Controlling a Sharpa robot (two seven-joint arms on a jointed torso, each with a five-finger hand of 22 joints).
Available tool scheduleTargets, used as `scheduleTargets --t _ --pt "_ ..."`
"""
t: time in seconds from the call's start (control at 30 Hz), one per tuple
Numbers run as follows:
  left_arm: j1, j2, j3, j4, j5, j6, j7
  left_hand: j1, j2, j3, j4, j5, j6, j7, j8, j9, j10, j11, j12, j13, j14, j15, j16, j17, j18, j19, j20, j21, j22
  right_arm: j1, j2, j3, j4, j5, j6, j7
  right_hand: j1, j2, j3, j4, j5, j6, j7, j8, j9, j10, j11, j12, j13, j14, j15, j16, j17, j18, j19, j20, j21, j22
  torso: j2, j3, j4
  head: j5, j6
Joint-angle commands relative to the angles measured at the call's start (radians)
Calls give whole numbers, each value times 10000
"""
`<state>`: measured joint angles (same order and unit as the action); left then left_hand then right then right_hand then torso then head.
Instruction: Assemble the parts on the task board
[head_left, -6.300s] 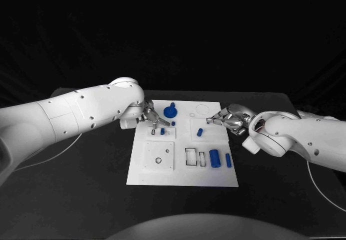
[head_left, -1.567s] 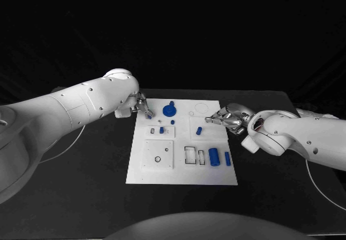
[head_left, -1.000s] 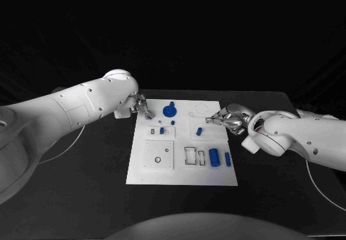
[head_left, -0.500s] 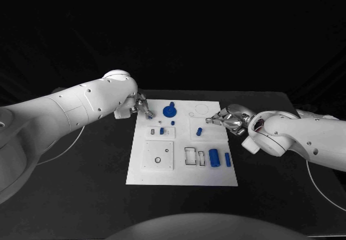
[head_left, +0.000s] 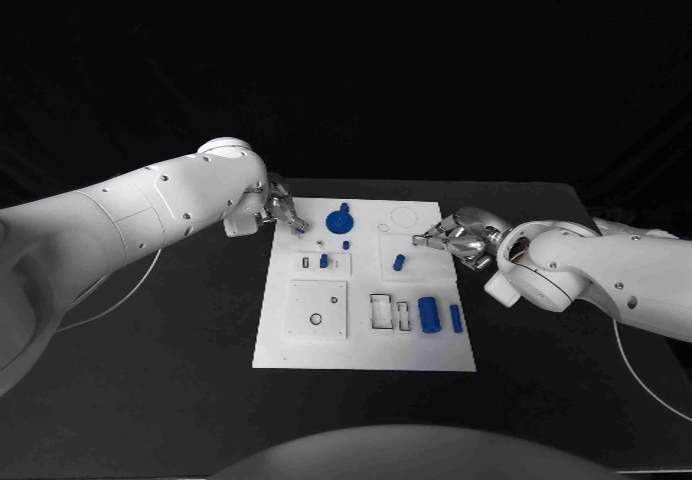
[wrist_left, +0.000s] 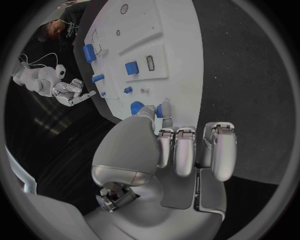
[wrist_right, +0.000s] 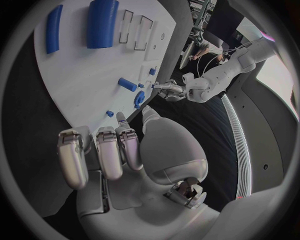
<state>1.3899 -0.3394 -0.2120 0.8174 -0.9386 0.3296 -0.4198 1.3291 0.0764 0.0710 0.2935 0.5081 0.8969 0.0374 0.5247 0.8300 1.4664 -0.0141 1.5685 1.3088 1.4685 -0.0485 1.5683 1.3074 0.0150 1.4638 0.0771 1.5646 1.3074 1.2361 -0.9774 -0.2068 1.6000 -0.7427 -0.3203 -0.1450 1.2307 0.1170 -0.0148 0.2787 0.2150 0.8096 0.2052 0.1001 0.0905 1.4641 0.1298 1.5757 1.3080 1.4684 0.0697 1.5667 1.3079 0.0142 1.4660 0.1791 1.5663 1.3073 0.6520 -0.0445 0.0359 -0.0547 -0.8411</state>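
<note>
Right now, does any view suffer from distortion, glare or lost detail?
Head view: undistorted, task board evenly lit, surroundings nearly black. Left wrist view: fisheye bends the board's straight edges; left hand sharp. Right wrist view: same curvature, bright room light at the rim.

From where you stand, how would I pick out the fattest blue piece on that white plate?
Find the white task board in the middle of the black table, then go to its near right corner. The thick blue cylinder lies there between an empty slot and a thin blue rod; it is much wider than either.
</note>
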Motion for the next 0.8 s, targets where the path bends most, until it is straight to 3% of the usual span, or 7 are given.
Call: scheduleTargets --t 0.03,0.43,0.8 --pt "127 -156 12 286 547 302 -195 56 -29 68 15 32 108 -3 14 12 1044 -42 23 2620 1023 -60 25 2634 -150 1070 -75 62 2634 -7 3 -3 -5 -90 144 -42 19 50 -40 -38 64 -44 30 64 11 1067 67 -50 2628 1024 65 41 2629 -142 1048 37 45 2635 2 5 1 12 -22" --pt "642 -1147 0 1850 1104 874 -1009 -8 13 119 18 44 176 2 11 11 1044 -35 23 2620 1023 -62 25 2634 -150 1070 -80 62 2634 -7 15 -3 -21 -90 133 -58 19 50 -40 -38 64 -44 30 64 11 1067 67 -50 2628 1024 65 41 2629 -142 1048 37 45 2635 -3 0 7 26 -65" --pt "765 -1832 -28 3114 1242 1002 -1875 -45 -23 147 12 114 228 -5 -3 8 1044 -40 23 2620 1023 -66 25 2634 -150 1070 -84 62 2634 -7 29 -4 -34 -90 113 -55 19 50 -40 -38 64 -44 30 64 11 1067 67 -50 2628 1024 65 41 2629 -142 1048 37 45 2635 0 0 -5 100 -81"
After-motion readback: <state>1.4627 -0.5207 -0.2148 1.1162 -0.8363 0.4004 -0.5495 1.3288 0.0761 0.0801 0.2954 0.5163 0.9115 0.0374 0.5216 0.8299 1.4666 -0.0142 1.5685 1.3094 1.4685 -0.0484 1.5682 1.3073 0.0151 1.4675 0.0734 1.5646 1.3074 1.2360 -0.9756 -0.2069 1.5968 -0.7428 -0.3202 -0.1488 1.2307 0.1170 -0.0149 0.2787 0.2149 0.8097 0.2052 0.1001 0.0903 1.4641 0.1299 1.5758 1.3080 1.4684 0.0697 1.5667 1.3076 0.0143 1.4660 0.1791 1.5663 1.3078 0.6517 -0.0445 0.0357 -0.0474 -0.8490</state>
